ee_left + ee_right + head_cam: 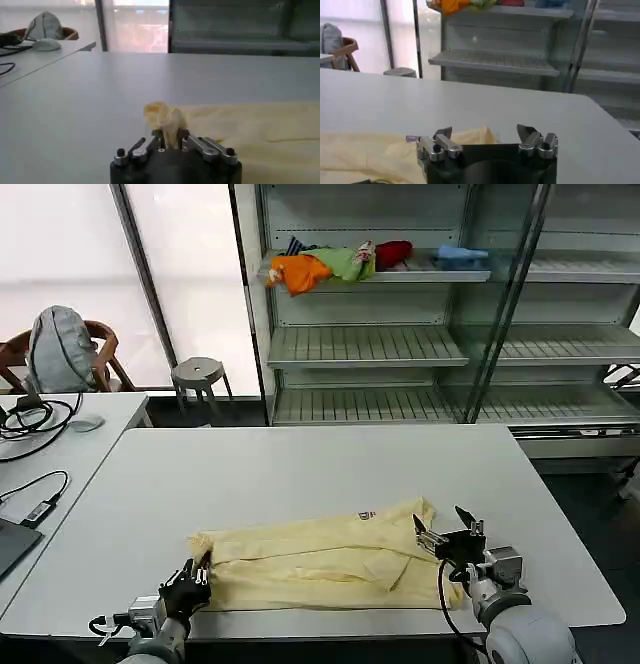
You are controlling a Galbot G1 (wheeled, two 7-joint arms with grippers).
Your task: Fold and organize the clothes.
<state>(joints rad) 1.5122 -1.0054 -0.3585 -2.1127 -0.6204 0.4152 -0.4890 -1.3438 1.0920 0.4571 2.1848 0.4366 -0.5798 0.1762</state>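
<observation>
Between my left gripper's [170,141] pinching fingers I am holding a bunched corner of the T-shirt [320,567]; my right gripper [449,533] is hovering wide open and empty above the opposite edge; lifting one-sided risks dragging and undoing the fold.

Grey table [300,474]; metal shelves [370,344] behind — bright cloths [330,266] on one; round stool [198,371].

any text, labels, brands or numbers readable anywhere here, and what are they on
No text can be read in any view.
Small pale label inside the neckline of the pale yellow T-shirt: it carries dark marks, too small to read.
The left tool, shut on the shirt's edge, and the open right tool show no markings.
</observation>
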